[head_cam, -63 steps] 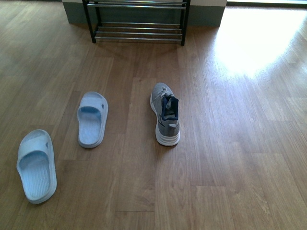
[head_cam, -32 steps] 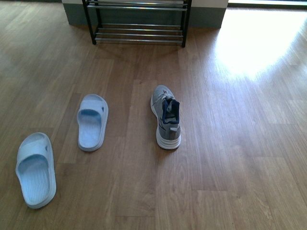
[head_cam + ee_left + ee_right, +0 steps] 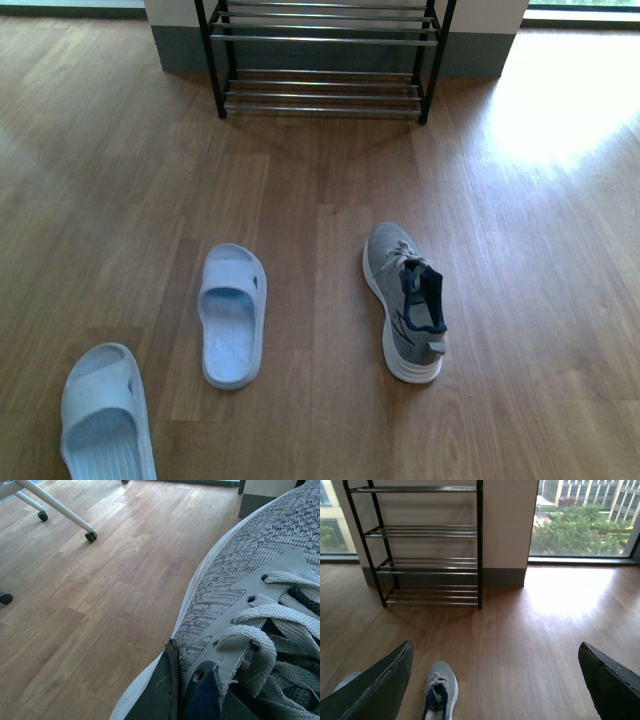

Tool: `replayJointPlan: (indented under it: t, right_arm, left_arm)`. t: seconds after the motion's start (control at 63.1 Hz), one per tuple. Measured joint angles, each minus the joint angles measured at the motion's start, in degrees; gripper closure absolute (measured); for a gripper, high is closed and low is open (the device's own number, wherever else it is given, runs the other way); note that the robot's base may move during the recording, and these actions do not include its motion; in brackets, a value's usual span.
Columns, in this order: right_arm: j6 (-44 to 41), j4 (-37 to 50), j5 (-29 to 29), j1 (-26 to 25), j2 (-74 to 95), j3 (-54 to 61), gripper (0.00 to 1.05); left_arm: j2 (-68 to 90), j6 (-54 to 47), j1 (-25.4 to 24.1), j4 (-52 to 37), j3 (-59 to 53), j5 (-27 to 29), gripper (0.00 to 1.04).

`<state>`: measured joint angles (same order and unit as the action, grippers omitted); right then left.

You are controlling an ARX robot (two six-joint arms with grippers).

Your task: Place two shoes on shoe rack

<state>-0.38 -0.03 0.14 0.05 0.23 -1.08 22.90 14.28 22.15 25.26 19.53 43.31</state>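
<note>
The shoe rack (image 3: 325,60) stands against the far wall, black side frames upright, and its tiers show only their chrome bars. All the footwear seen from the front is on the wooden floor (image 3: 520,260), well short of it. The grey sneaker (image 3: 405,305) sits upright on its white sole. Its long axis runs away from the robot, toe towards the rack and leaning slightly left, with the navy-lined heel nearest. Left of it and apart lies a pale blue slide (image 3: 233,315), toe also towards the rack, its length nearly straight on. Another slide (image 3: 105,420) lies nearer and further left, cut off by the picture's lower edge. A second sneaker (image 3: 240,570) fills the left wrist view, raised above the floor, laces and knit upper close to the lens. The left gripper (image 3: 175,687) is clamped at its collar, with one dark finger (image 3: 160,697) pressed against its side. The right gripper (image 3: 495,646) hangs with its jaws wide apart, holding nothing, facing the rack.
</note>
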Motion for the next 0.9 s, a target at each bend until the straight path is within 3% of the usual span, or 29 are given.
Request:
replayJointPlan:
  t: [0.222, 0.317, 0.57, 0.65, 0.761, 0.903]
  right_arm:
    - [0.0, 0.0, -0.2, 0.0, 0.1, 0.0, 0.09]
    - [-4.2, -0.1, -8.6, -1.4, 4.7, -0.2, 0.09]
    - [-11.1, 41.6, 1.6, 7.2, 55.4, -3.4, 0.09]
    - [-12.6, 52.8, 2.3, 8.1, 73.3, -7.9, 0.09]
    - [-14.6, 61.5, 3.8, 8.2, 95.0, -14.8, 0.09]
    - [-17.5, 63.5, 3.7, 6.4, 119.0, -24.3, 0.09]
  left_arm:
    - [0.0, 0.0, 0.0, 0.0, 0.0, 0.2, 1.04]
    - [0.0, 0.0, 0.0, 0.0, 0.0, 0.3, 1.04]
    - [0.0, 0.0, 0.0, 0.0, 0.0, 0.0, 1.04]
    - [0.0, 0.0, 0.0, 0.0, 0.0, 0.1, 1.04]
    - [0.0, 0.0, 0.0, 0.0, 0.0, 0.1, 1.04]
    - [0.0, 0.0, 0.0, 0.0, 0.0, 0.1, 1.04]
